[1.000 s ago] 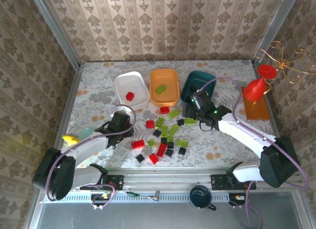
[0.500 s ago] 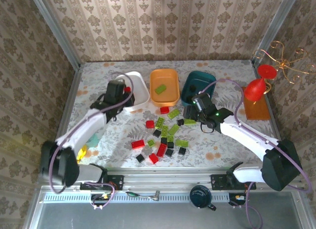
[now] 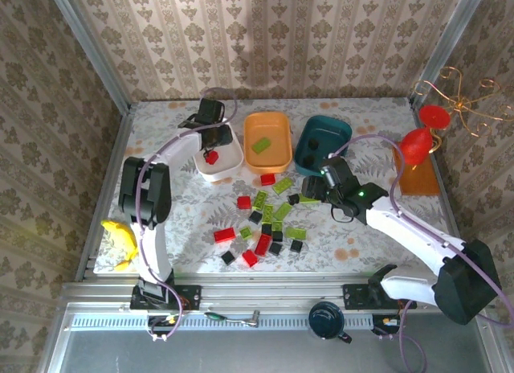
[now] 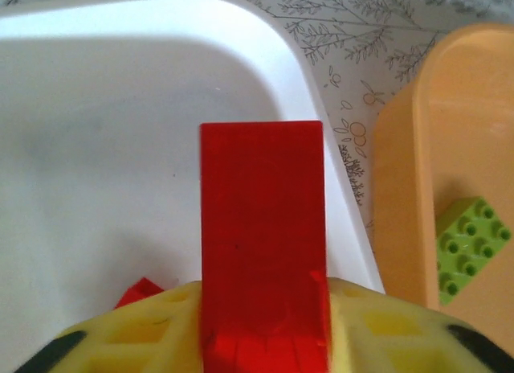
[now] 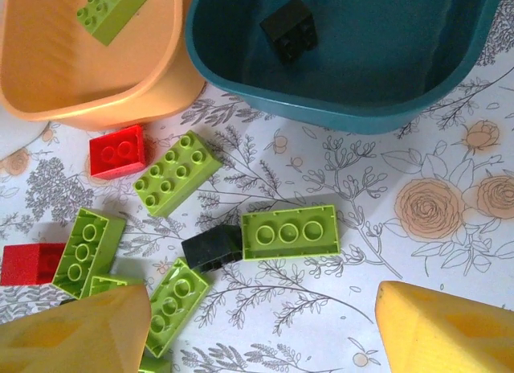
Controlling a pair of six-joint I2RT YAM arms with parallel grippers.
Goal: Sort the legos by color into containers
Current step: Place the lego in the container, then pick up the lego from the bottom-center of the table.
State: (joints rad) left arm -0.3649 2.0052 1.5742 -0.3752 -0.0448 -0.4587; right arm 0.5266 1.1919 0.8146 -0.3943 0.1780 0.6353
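The loose legos [image 3: 265,224] lie scattered mid-table in red, lime and black. At their far edge the right arm reaches in from its base, elbow out to the right. The right gripper [image 3: 310,186] hovers low, jaws spread wide and empty, over an oblong lime brick [image 5: 290,232] with a loose black brick [image 5: 210,248] just beside it.

Farther back the left arm stretches long to the white tub [image 3: 230,161]. There the left gripper [image 4: 263,313] pinches a red oblong brick [image 4: 262,220] above the tub's floor, near a small red brick [image 4: 138,293]. The orange tub [image 3: 278,157] holds a green brick [image 3: 262,145], and the teal tub [image 5: 385,59] holds two black bricks [image 5: 289,27].
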